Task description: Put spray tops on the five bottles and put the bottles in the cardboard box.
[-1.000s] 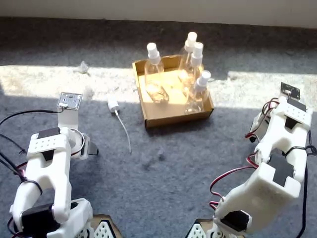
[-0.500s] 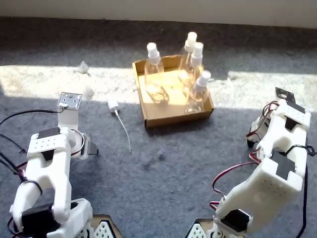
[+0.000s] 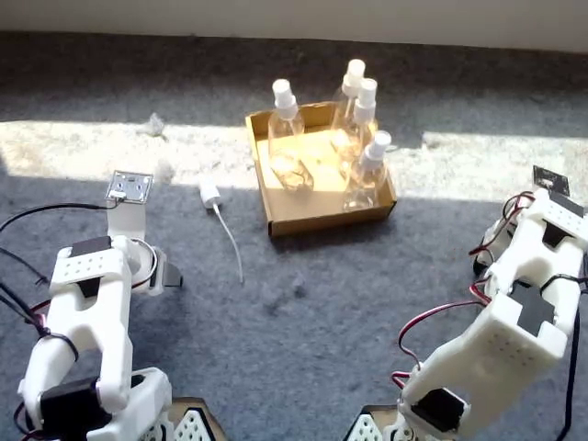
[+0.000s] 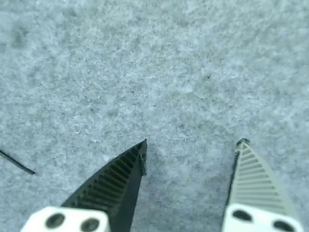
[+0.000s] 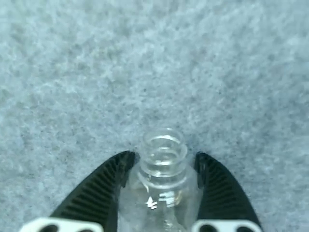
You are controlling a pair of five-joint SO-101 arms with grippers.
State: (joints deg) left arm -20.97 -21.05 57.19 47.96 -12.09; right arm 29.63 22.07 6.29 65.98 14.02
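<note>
Grey carpet [image 4: 154, 58] lies under my left claw [image 4: 192, 142] in the left wrist view. Its jaws stand wide apart, a black finger [image 4: 116, 188] on one side and a pale finger [image 4: 253, 179] on the other, with nothing between them. A thin dark line [image 4: 17, 162] crosses the carpet out beyond the black finger's side.

On the right wrist view, my right claw [image 5: 164, 155] is narrowed onto a clear bottle [image 5: 164, 145], with a black finger pressed to each side just below the threaded neck. The neck is bare and open, and it pokes out past the fingertips over the carpet.

From the high view, I see the left arm [image 3: 87, 303] at the near left and the right arm [image 3: 528, 303] at the near right. A loose spray top [image 3: 211, 195] lies on the carpet ahead of the left claw, a little toward the right claw's side, with its thin tube trailing back toward the arms. The box [image 3: 331, 218] sits farther ahead, between the two claws' lines and well apart from both. Four capped bottles [image 3: 366, 170] stand upright in it, each with a white spray top. One is at the side nearer the left claw, and three are clustered at the side nearer the right claw. A band of sunlight crosses the carpet at the box.
</note>
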